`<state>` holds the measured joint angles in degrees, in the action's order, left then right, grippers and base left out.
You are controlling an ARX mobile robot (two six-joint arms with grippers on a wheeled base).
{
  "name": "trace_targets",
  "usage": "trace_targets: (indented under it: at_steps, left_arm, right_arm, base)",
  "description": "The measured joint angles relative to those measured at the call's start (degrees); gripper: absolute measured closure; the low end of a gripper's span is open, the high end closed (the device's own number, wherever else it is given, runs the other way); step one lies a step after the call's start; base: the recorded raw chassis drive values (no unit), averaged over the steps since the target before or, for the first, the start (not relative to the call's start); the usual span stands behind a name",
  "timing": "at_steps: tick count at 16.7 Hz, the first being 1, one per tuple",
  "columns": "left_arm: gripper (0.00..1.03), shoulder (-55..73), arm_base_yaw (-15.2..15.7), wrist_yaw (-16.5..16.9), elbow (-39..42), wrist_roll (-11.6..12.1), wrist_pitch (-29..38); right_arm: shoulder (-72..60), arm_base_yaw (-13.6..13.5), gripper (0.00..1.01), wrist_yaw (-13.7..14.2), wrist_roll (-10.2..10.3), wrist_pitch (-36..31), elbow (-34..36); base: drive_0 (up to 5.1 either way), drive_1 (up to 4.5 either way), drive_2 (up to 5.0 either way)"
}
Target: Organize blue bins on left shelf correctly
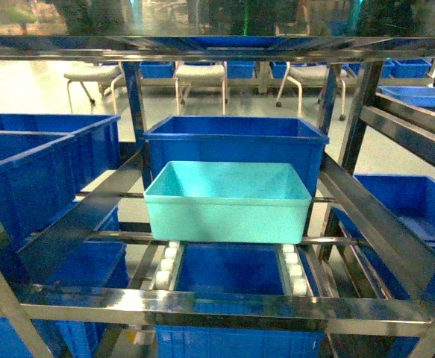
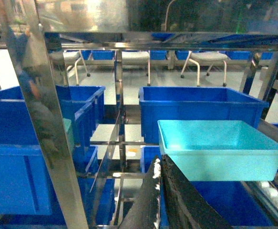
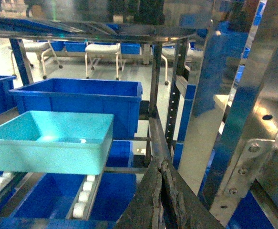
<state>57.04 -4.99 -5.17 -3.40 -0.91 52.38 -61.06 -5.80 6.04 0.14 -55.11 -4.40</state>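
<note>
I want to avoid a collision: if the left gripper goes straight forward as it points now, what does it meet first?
Probably the near left corner of the turquoise bin; the left gripper sits just below it, though depth is unclear.

no text, label, brand, number or sign can be read in any of the three views — the turquoise tub (image 1: 228,201), the dark blue bins (image 1: 236,145) and the steel shelf rails (image 1: 224,306) all show plain, unmarked surfaces, and the things in the far background are too blurred to make out any writing.
</note>
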Motion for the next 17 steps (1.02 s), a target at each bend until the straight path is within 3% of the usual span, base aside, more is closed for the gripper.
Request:
trace_targets:
  at_steps: [2,4,5,8,17]
  left_arm:
    - [1.01,-5.31,3.82,4.42,1.31,0.04,-4.37]
    - [1.01,-11.34,5.22,4.63,1.86,0.04,-8.48]
    - [1.01,-13.75,5.03,5.03,2.16,0.04,-10.99]
    - [1.01,-16.24,4.87,5.2,2.49,0.07,-13.6]
    - [1.01,-37.73,4.94,5.18,2.54,0.07,-32.83]
  right_arm:
    - [5.22,0.85,0.99,-1.03,-0.02,3.65,1.38]
    - [11.26,5.6,0.99,-5.46,-0.02,8.02,2.1]
    - [14.08,6.12,0.99,-5.49,-0.02,10.43,2.78]
    - [16.79,6.12,0.99,-5.88,-0.02,12.92,3.32]
    - [39.58,6.08,0.99,-5.9,-0.02,33.59,3.63]
  base:
    - [0.0,0.0,0.0]
    - [0.0,0.0,0.0]
    - [0.0,0.0,0.0]
    - [0.0,0.0,0.0]
    - [0.0,0.0,0.0]
